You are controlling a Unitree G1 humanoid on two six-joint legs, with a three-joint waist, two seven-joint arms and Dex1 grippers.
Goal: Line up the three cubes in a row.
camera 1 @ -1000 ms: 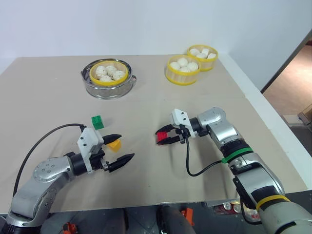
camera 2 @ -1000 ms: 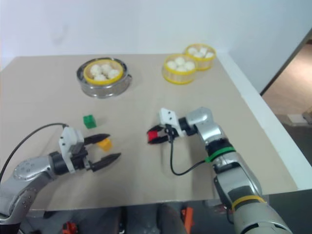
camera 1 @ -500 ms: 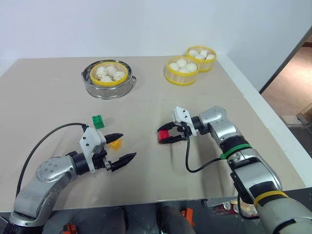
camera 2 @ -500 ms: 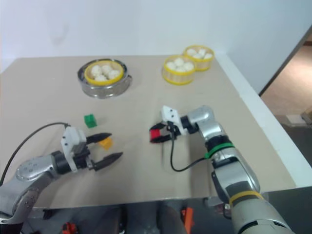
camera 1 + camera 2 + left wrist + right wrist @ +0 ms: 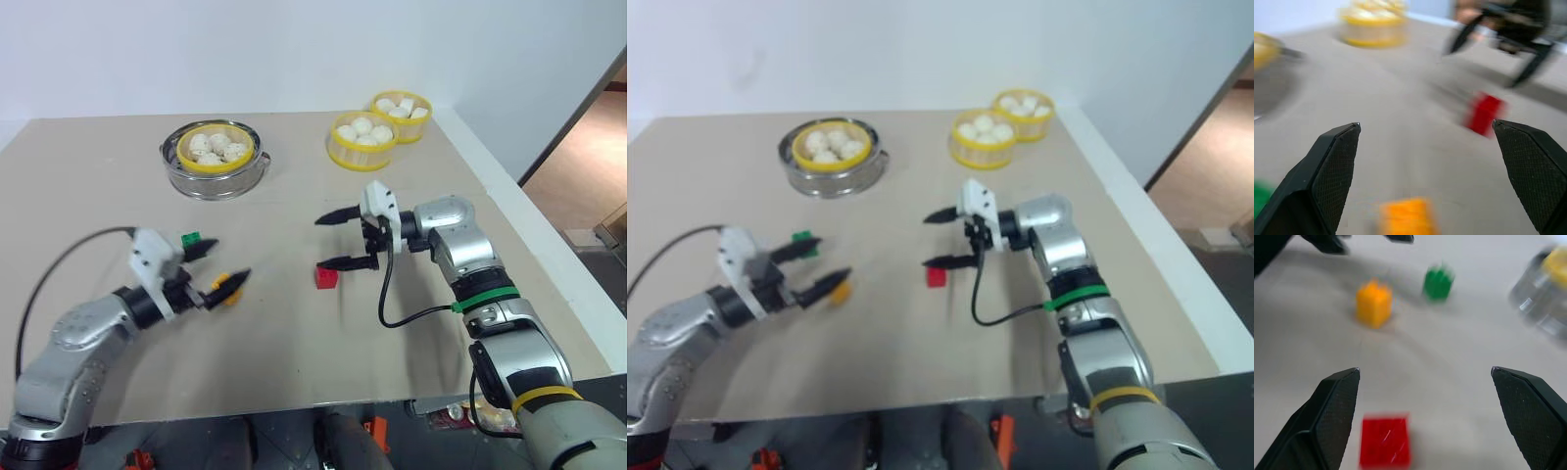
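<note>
From my head cameras, taking the red cube (image 5: 326,278) as my landmark: it sits flat on the tan table (image 5: 294,333), studs up, with no long axis of its own and one face turned roughly toward me. My right pincer (image 5: 342,241) hangs just above and a little behind it, fingers spread wide with one tip higher and one lower, holding nothing and not touching the cube. Well to the left of the red cube lies the yellow-orange cube (image 5: 228,290), and farther left and a bit farther back the green cube (image 5: 191,239); the three make a loose slanted line, not an even row. My left pincer (image 5: 221,264) is at those two cubes, jaws wide and empty, one tip near the green cube and the other over the yellow-orange one. Far behind the red cube stand a metal steamer (image 5: 216,171) with a yellow basket of buns and two more yellow baskets (image 5: 382,129). In my left wrist view, blurred, my two fingers (image 5: 1327,181) stand far apart with nothing between them; the red cube (image 5: 1484,113) lies ahead, the yellow-orange cube (image 5: 1406,217) close in, and the green one (image 5: 1261,198) at the edge. In my right wrist view my fingers (image 5: 1327,416) are equally wide, the red cube (image 5: 1386,441) lies between them on the table, squarely set, with the yellow-orange cube (image 5: 1373,303) and green cube (image 5: 1438,282) beyond it.
</note>
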